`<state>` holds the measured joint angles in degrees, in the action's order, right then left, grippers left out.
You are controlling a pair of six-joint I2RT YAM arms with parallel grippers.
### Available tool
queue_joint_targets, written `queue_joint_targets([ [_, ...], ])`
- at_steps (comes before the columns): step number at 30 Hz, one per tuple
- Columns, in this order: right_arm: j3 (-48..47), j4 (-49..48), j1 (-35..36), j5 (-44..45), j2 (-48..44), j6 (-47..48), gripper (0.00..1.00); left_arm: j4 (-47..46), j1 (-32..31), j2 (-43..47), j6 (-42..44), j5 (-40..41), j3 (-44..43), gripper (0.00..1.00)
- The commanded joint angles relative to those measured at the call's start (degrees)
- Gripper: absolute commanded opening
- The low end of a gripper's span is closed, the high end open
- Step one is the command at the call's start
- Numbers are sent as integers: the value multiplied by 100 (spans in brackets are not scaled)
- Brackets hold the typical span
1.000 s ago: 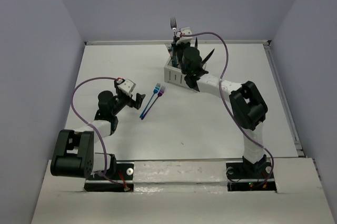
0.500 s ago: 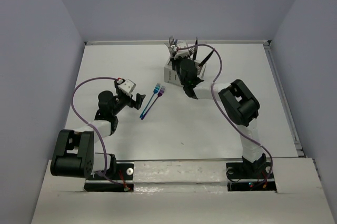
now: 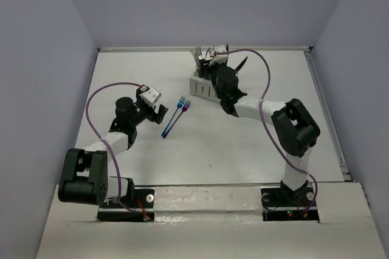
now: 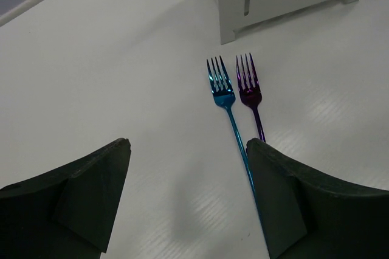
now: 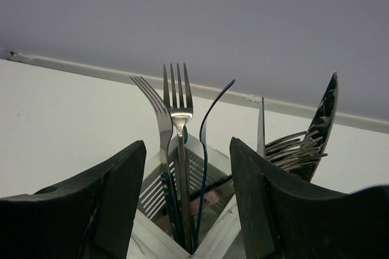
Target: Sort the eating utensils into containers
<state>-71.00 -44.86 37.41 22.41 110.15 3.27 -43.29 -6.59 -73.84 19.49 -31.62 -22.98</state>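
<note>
While your right gripper (image 5: 188,146) is hanging just over the white caddy (image 3: 200,84), fingers spread with nothing between them, the sorting is looking nearly done. Silver forks (image 5: 177,98) are standing upright in the compartment below it, and more utensils are leaning in the other one. Two pieces are lying outside on the table (image 4: 91,58): the blue fork (image 4: 221,87) and the purple fork (image 4: 249,84). They are lying just beside each other, tines pointing at the caddy's wall and handles converging toward your left gripper (image 4: 189,149). That gripper is hovering low behind them, fingers wide apart and empty. I am judging the pick of these two as the step in hand. You are going to need to centre over a single handle before lowering and closing, because they are lying so close that one pinch is likely to catch both.
</note>
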Motion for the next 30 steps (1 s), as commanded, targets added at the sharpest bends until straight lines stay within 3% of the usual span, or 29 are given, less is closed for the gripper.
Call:
queue_joint_targets([
  [1,-151,750,240,-9,-678,-28,64,2162,-263,-104,1107,286,-1442,86],
  [2,-142,873,241,0,-783,-71,65,2845,-464,-147,1249,418,-1594,85],
  [6,-54,1602,241,-70,-1381,-580,65,3896,-791,-393,1857,560,-1981,85],
  [11,419,2148,363,-228,-2092,-1258,62,4889,-800,-1421,1533,560,-2956,74],
  [14,657,2350,416,-412,-2365,-1329,61,5128,-809,-2080,1041,534,-3466,63],
  [19,868,2675,416,-379,-2708,-1635,61,5270,-835,-2512,803,68,-3757,66],
  [25,974,2781,416,-422,-2771,-1812,61,5058,-984,-2793,574,393,-3775,66],
  [30,1088,2886,416,-343,-2841,-1865,61,4962,-1177,-3136,442,1280,-3801,64],
])
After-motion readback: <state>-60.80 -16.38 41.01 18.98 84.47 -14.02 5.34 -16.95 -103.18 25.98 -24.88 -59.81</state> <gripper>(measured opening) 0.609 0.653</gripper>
